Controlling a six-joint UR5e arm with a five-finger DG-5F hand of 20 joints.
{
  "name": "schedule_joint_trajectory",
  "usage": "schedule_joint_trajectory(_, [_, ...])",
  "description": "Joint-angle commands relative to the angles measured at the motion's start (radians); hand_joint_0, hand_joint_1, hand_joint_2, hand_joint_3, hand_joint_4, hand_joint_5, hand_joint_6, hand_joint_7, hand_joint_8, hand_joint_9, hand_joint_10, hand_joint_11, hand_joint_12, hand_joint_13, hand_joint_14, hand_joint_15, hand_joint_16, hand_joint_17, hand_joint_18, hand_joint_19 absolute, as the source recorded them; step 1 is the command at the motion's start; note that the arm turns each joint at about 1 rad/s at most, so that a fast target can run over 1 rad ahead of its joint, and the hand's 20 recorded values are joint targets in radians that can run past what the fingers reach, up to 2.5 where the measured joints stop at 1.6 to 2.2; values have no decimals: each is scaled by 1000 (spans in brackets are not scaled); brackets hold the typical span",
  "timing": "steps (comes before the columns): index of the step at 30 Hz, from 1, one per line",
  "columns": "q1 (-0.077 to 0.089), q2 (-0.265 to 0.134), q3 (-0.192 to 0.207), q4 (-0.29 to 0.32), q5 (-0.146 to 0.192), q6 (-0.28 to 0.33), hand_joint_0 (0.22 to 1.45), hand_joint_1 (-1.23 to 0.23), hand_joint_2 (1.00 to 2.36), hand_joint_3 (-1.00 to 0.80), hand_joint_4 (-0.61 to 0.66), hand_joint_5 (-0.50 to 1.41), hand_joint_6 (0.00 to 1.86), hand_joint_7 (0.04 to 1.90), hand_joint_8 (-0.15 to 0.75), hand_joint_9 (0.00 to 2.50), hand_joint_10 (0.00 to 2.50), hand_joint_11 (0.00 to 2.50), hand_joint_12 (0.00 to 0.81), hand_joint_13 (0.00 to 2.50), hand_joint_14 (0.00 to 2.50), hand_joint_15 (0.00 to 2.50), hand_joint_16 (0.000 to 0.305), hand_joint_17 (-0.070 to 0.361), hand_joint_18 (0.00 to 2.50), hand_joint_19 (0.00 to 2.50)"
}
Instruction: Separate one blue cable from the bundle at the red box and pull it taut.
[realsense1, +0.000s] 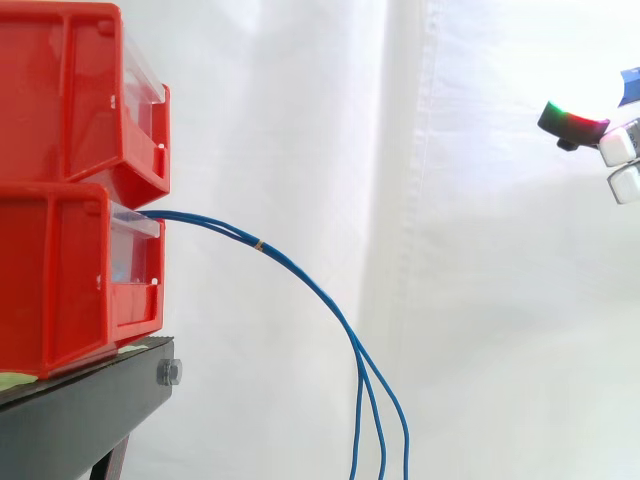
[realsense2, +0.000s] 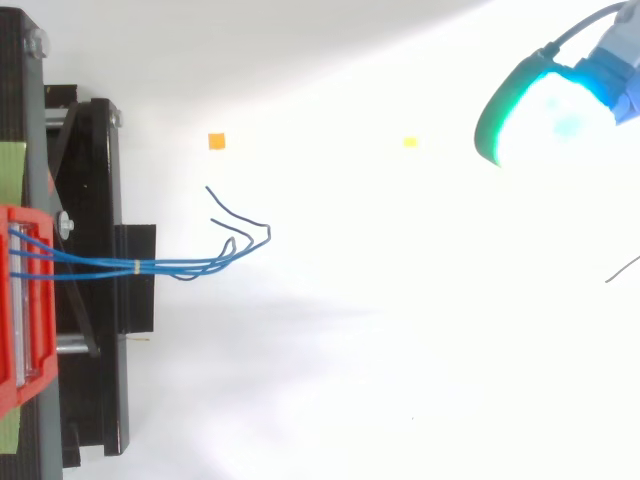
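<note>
- Here, a bundle of thin blue cables (realsense1: 300, 275) comes out of the front of the lower red plastic bin (realsense1: 50, 280), which sits beneath a second red plastic bin (realsense1: 60, 90) on a black metal stand (realsense1: 80, 410).
- A small yellowish band (realsense1: 259, 244) binds the strands together just beyond the bin's clear front.
- Past the band, in the side view, the cables arc downward and part into three slack strands that hang to the lower edge.
- From above, the blue cables (realsense2: 100, 265) run across the stand (realsense2: 90, 200), and their free ends curl apart beyond it.
- The robot hand (realsense1: 575, 122) hovers high at the right edge in the side view, well apart from the cables and touching nothing.
- In the top view the hand (realsense2: 545, 105) glows cyan and green in the upper right corner.
- Whether the hand is spread or closed, I cannot tell.
- A small orange square marker (realsense2: 216, 141) and a small yellow marker (realsense2: 409, 142) lie on the white ground.
</note>
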Motion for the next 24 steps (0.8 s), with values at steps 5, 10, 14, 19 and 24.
schedule_joint_trajectory(5, [9,-4,0,49,24,-84,520,-598,1000,-500,149,-181,502,776,233,651,8,203,309,564,11,298,37,84,381,519])
schedule_joint_trajectory(10, [15,-24,0,72,35,-136,520,-596,1000,-500,148,-181,502,775,236,652,6,203,311,564,12,301,38,85,386,508])
schedule_joint_trajectory(14, [19,-57,0,107,41,-139,519,-597,1000,-500,149,-181,502,773,234,652,6,204,312,562,11,301,37,84,381,508])
schedule_joint_trajectory(19, [23,-76,0,141,47,-140,520,-597,1000,-500,150,-181,502,775,234,653,6,197,313,562,11,302,38,85,381,519])
schedule_joint_trajectory(24, [26,-96,0,164,58,-142,520,-597,1000,-500,149,-181,502,773,235,649,6,207,313,563,11,302,38,85,382,512])
